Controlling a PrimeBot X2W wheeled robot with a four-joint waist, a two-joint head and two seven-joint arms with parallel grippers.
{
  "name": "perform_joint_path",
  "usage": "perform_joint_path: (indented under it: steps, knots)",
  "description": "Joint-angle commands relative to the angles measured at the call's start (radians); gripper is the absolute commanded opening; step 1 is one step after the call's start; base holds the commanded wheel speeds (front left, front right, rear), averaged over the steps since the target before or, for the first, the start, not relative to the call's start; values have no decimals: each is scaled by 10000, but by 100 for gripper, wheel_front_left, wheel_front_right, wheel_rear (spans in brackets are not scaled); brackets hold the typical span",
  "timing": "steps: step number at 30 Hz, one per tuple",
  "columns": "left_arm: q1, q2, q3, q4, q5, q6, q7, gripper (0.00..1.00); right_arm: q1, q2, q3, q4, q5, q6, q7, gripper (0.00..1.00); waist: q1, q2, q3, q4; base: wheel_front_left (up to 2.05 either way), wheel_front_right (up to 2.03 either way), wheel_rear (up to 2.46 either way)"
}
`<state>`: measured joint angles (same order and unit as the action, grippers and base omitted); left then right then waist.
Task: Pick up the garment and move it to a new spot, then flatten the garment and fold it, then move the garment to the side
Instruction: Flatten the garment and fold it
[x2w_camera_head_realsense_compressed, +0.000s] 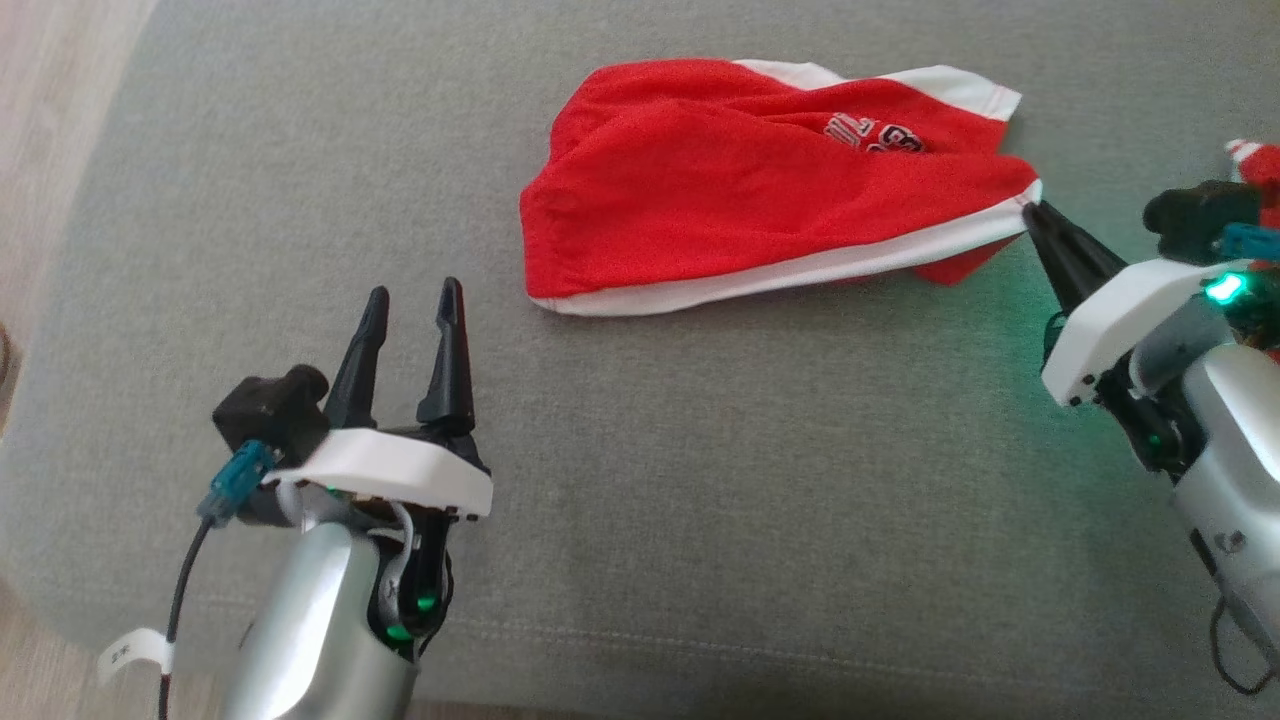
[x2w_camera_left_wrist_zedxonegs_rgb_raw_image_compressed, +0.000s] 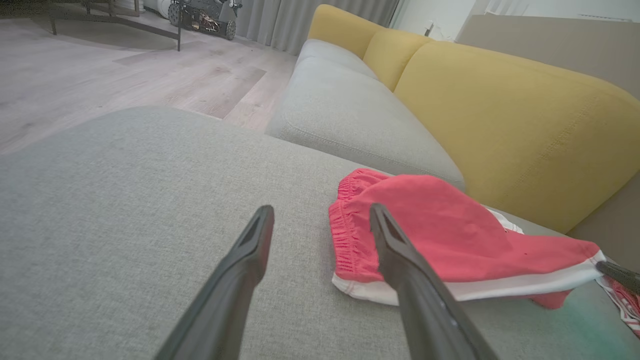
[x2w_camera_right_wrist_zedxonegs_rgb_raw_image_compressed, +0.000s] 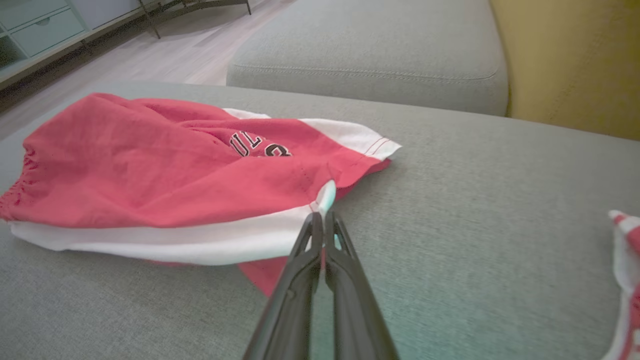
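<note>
While right gripper (x2w_camera_head_realsense_compressed: 1030, 207) pinches tight on the white hem corner of the shorts (x2w_camera_head_realsense_compressed: 740, 170) | shorts crumpled mid-cushion (x2w_camera_head_realsense_compressed: 700, 520) | left gripper (x2w_camera_head_realsense_compressed: 412, 297) wide open, empty, nearby | risk: thin corner pinch slips on the lift, fabric drops

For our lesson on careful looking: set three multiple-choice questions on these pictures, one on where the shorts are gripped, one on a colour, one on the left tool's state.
1. Where does the right tool grip the shorts?
A. a white-edged corner
B. the waistband
C. the lettering

2. What colour is the sofa backrest?
A. blue
B. yellow
C. black

3. The left tool is:
A. shut on the shorts
B. shut, empty
C. open, clear of the shorts

Answers:
1 A, it is shut on that corner.
2 B, it is plainly yellow in the left wrist view.
3 C, its jaws stand apart, short of the cloth.
</note>
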<state>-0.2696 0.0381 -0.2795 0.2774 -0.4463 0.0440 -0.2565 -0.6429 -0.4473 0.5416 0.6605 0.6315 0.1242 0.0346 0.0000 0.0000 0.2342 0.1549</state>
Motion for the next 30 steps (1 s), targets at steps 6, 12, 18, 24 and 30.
perform_joint_path:
  steps: [6,12,18,24,30]
  knots:
    - [-62,122,528,-238,246,-57,-53,100,514,-404,-414,-512,27,65,-22,0,0,0,-276,-440,0,0,0]
    - [-59,122,378,214,411,-280,-53,100,1189,-441,-940,-909,-68,65,211,0,0,0,-286,-820,0,0,0]
    - [-496,142,-424,1718,796,-936,9,100,1436,-97,-1183,-1422,-410,65,475,0,0,0,-103,-1287,0,0,0]
    - [-1429,317,-1032,3412,1408,-1078,171,100,1228,304,-1239,-1791,-767,65,769,0,0,0,161,-1727,0,0,0]
    - [-2127,304,-1316,4669,1558,-1198,131,100,1098,392,-1294,-1994,-955,65,924,0,0,0,287,-1885,0,0,0]
